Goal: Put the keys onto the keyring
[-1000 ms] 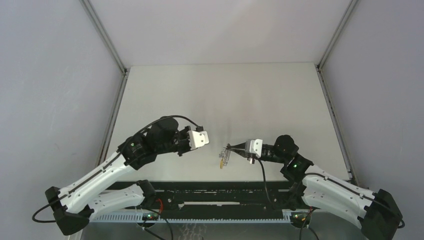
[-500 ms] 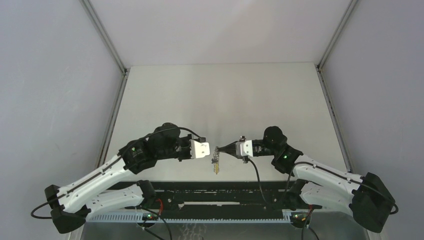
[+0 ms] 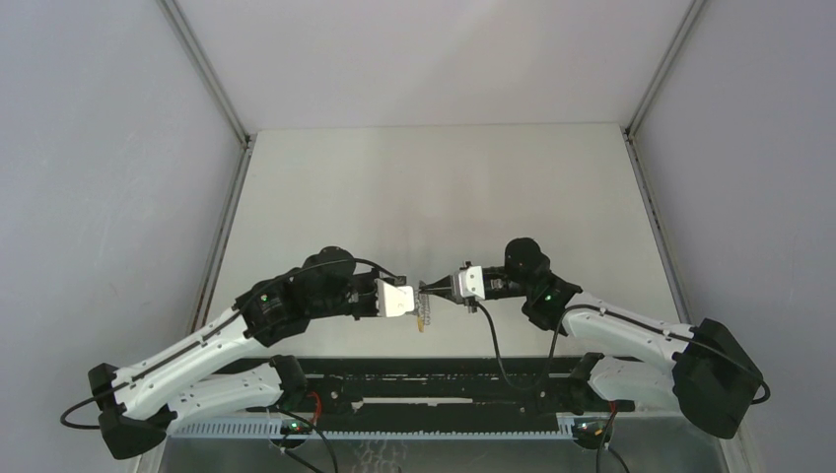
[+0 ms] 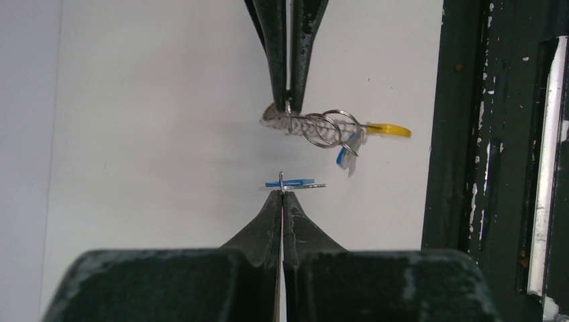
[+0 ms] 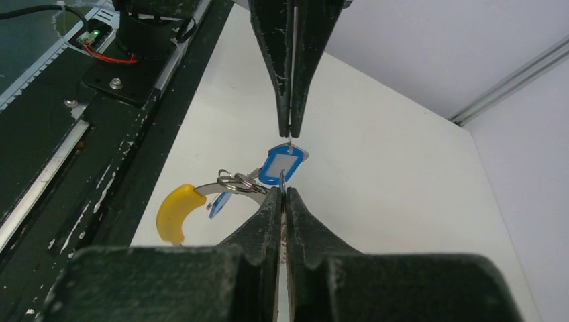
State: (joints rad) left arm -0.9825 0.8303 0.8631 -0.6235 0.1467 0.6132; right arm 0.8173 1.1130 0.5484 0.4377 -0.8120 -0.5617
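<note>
**Two Grippers Meet Tip to Tip**

The left gripper (image 4: 282,196) is squeezed tight. Right at its tips it pinches a blue key (image 4: 290,183). The key is on edge and sticks out sideways from the tips. In the right wrist view, its blue head has a pale patch in the middle.

The right gripper (image 5: 282,194) is squeezed tight too. It holds the keyring (image 4: 315,125) by one end, right at its tips. The ring is a silver, wiggly loop. It stretches out sideways from the right gripper's tips, toward the black rail (image 4: 470,134) at the near edge of the table (image 3: 444,197). At the far end of the ring, away from the tips, is a yellow curved part (image 4: 388,130). A second blue key (image 4: 343,155) hangs from the ring, between the tips and the yellow part.

The two grippers point at each other, tip to tip. They are very near but apart. The blue key in the left gripper sits just in front of the right gripper's tips, close to the held end of the keyring. In the left wrist view there is a small gap between this key and the ring. Both grippers are up in the air above the white table.
</note>
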